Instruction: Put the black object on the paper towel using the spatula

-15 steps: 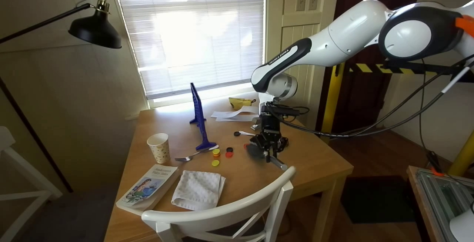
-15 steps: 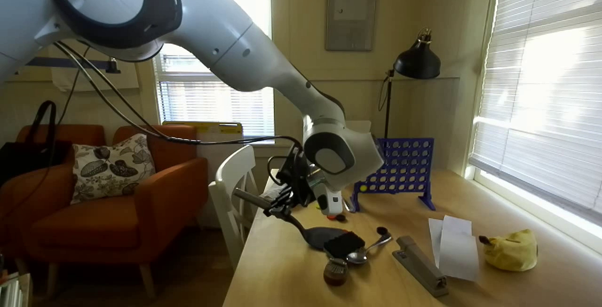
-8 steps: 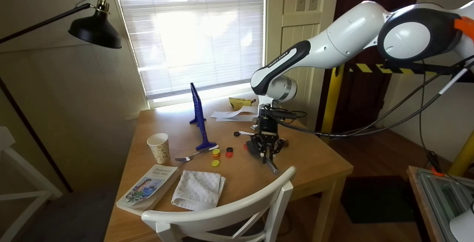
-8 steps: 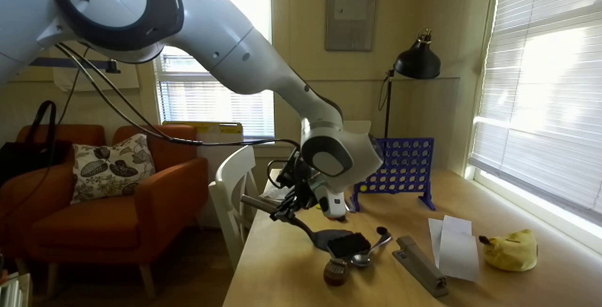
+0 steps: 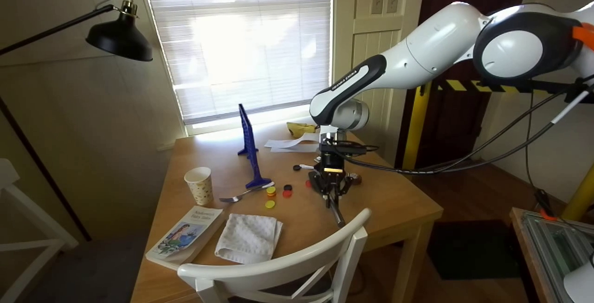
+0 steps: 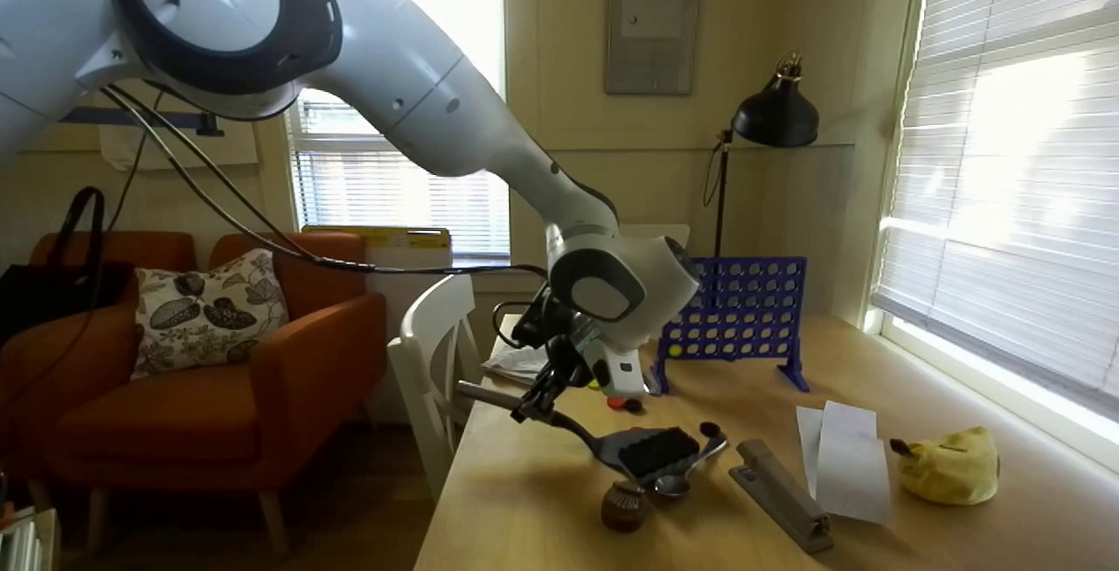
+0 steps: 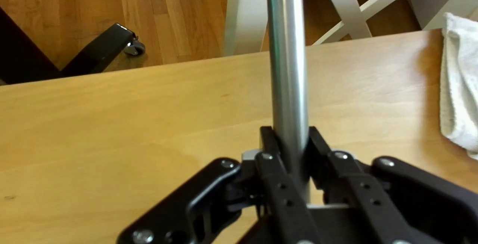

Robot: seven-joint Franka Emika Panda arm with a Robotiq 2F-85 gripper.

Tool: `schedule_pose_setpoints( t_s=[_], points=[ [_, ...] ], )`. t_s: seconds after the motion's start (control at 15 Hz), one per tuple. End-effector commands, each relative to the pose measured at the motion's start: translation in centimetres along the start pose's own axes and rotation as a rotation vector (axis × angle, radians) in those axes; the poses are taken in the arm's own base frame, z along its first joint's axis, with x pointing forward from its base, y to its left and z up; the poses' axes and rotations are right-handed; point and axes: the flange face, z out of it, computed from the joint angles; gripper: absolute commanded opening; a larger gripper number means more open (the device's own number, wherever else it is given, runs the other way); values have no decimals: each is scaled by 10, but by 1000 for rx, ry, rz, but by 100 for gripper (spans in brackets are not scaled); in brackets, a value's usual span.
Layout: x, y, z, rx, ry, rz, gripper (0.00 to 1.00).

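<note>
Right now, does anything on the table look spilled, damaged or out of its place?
I see no spill or damage. Only slightly odd: several red, black and yellow discs lie loose on the table, not in the blue rack nearby, which looks made for them.

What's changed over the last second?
In an exterior view, the gripper and spatula moved right in the picture, handle end lowering; the black object shifted likewise, the spoon slightly. The grip on the spatula held. Stapler and folded white towel stayed put.
</note>
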Motion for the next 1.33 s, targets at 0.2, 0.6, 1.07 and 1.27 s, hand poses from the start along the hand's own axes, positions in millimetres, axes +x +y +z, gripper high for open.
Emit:
schedule_pose_setpoints(
  t_s=[0.2,0.6,1.07,1.27],
  points=[
    [-19,-1,11,-185,92,-1,6],
    [-58,-5,-9,-293,97,-145,6],
    [-99,16,-48,-391,29,-280,6],
    [-112,27,-58,-438,-13,-354,6]
  ],
)
